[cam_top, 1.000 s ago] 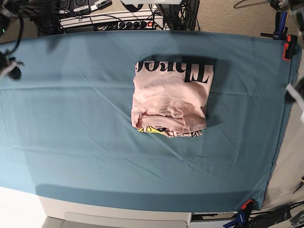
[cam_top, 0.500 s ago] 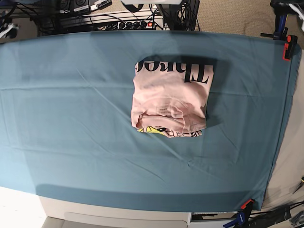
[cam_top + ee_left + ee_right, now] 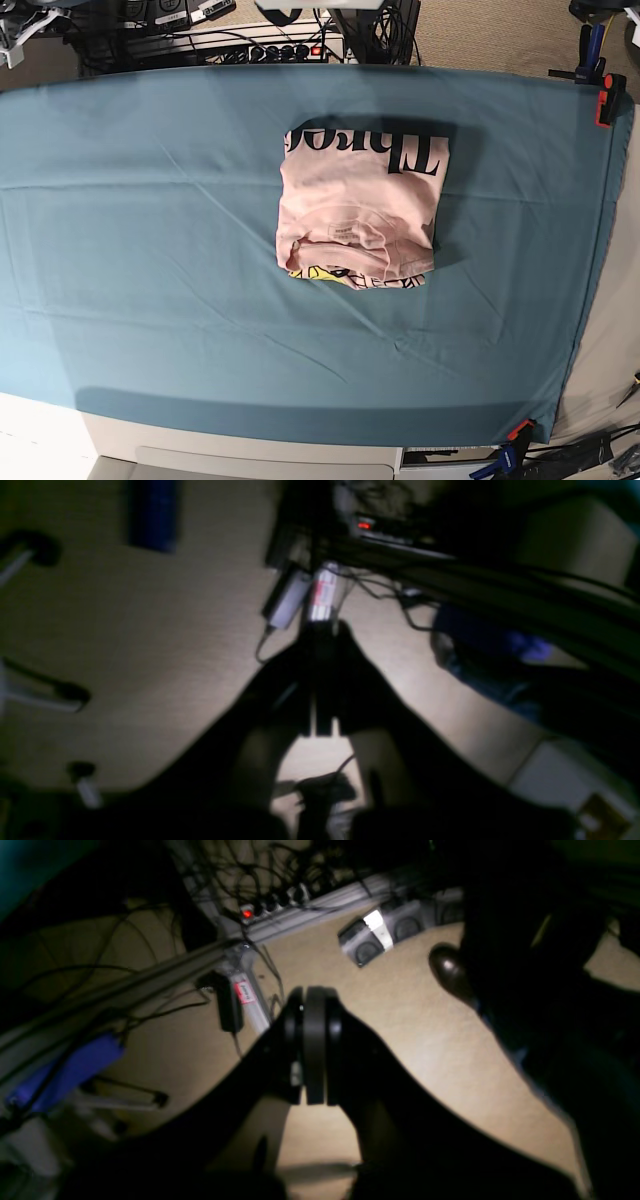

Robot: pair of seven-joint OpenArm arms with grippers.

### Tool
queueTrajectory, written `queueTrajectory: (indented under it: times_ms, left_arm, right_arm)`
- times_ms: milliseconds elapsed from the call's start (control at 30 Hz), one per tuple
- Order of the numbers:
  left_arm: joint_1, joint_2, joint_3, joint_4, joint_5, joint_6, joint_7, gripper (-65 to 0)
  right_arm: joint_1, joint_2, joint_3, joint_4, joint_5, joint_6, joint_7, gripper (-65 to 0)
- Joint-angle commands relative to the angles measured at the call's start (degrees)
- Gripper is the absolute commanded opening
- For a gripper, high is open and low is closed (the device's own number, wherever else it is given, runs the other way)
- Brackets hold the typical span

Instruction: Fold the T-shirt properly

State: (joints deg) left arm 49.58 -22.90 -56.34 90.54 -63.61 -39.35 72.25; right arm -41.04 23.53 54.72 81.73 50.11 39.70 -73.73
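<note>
T-shirt [image 3: 360, 205]: folded into a compact pale pink rectangle, lying on the teal table cloth [image 3: 150, 250] a little toward the far edge of the desk and slightly right of centre in the base view.
Print: black lettering shows along the fold nearest the far edge; a strip of black-and-yellow graphic peeks out at the near edge of the bundle.
My left claw [image 3: 320, 725]: off the desk, over the tan floor [image 3: 125, 645]; my fingers are pressed together with only a thin sliver between them, nothing held.
My right claw [image 3: 312, 1092]: also off the desk, above the floor and a tangle of cables [image 3: 240, 870]; my fingers meet flat, gripping nothing.
Clamps [image 3: 606, 100]: orange, pinning the cloth at the far right corner.
</note>
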Motion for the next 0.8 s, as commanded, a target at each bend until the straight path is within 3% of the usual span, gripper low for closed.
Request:
queueTrajectory:
  times_ms: [0, 167, 400, 533, 667, 767]
  left_arm:
    - [0.9, -0.8, 0.8, 0.0, 0.2, -0.1, -0.3, -65.0]
    - [0.7, -0.8, 12.5, -4.6, 2.9, -0.6, -1.3, -65.0]
    - [-1.3, -0.7, 30.7, -14.9, 16.7, -0.6, -16.7, -65.0]
    - [-5.4, -0.6, 39.2, -22.1, 24.9, 0.0, -26.5, -65.0]
    - [-11.0, -0.4, 48.6, -29.8, 35.5, 5.3, -39.5, -65.0]
    - [-16.1, 1.1, 55.0, -35.8, 44.7, 11.0, -48.7, -65.0]
  right_arm:
    - [0.0, 0.9, -1.1, -1.5, -1.0, 0.3, 1.5, -65.0]
    - [4.8, 0.9, -11.3, -13.9, -8.4, 0.3, 4.5, -65.0]
    - [13.9, 0.9, -24.9, -31.4, -19.9, 0.3, 14.5, -65.0]
    - [18.1, 0.9, -31.1, -40.0, -28.9, 0.3, 27.4, -65.0]
    - [21.5, 0.2, -37.0, -48.2, -38.1, 0.3, 47.7, -65.0]
    - [24.8, -2.1, -38.7, -54.0, -44.8, -5.0, 55.7, -65.0]
